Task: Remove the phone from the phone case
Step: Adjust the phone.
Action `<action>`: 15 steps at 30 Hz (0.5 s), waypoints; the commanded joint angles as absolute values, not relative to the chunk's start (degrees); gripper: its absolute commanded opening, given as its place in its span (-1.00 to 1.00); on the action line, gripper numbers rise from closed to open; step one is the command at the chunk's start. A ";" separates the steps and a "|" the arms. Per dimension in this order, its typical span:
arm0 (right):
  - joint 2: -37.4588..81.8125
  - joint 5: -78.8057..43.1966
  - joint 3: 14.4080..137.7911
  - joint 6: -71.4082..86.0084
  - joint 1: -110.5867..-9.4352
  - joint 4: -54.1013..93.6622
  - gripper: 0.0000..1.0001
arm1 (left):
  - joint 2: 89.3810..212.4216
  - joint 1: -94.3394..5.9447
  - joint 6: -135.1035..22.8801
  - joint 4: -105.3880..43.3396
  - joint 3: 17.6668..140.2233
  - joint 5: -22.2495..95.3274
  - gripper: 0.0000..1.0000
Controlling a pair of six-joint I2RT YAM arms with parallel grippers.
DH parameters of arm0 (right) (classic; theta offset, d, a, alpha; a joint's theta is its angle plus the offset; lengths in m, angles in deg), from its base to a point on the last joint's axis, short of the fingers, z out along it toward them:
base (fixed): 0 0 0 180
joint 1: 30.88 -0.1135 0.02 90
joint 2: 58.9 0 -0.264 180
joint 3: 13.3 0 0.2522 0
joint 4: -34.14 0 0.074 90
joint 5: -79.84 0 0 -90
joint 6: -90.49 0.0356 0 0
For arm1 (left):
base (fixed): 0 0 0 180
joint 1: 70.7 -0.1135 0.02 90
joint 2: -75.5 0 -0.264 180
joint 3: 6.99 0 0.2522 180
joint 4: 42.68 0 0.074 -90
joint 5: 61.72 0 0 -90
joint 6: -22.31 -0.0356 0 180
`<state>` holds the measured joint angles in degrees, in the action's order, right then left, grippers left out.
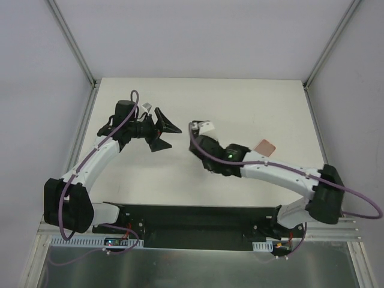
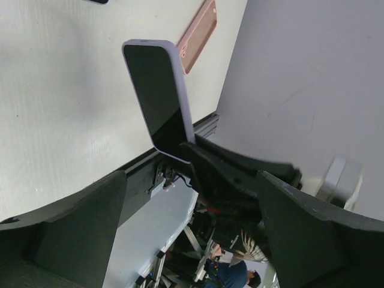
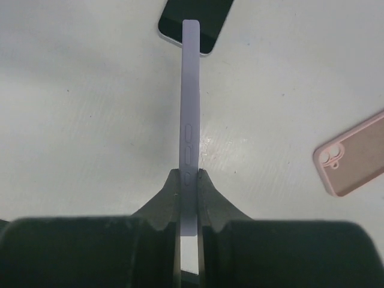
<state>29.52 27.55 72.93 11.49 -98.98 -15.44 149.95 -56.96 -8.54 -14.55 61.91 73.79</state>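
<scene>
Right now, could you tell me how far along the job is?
Done: the right pincer is shut on the phone, held by one end. In hand: the left pincer stands open nearby. Left: the phone seems not yet out of its case.

Plain white tabletop [image 1: 240, 102] here. Flat on it: a pink rectangular phone case [image 3: 351, 162], plus a black, light-edged phone [image 3: 195, 21] well apart from it.

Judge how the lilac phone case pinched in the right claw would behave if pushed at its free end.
Probably stiff: the lilac case juts straight from the right claw without sagging. It may pivot, since only one end is pinched. Its matte skin looks grippy, so slipping seems unlikely.
</scene>
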 commanded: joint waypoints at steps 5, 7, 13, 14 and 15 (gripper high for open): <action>3.53 -13.69 51.99 32.36 -77.49 12.61 -0.98 | 144.50 -60.33 -14.43 -18.62 60.40 79.07 0.90; 1.31 -18.84 46.71 36.07 -71.33 20.09 -0.97 | 142.39 -60.24 -12.42 -27.74 56.29 82.66 0.94; 0.85 -30.37 39.76 50.39 -64.98 44.61 -0.97 | 140.18 -59.45 2.68 -57.66 44.69 87.78 0.98; 1.47 -30.81 39.49 51.63 -64.99 47.24 -0.97 | 140.18 -59.45 7.84 -62.27 42.92 87.87 0.97; 2.09 -30.82 39.14 54.60 -64.90 52.75 -0.97 | 140.36 -59.36 10.50 -66.58 41.25 87.69 0.96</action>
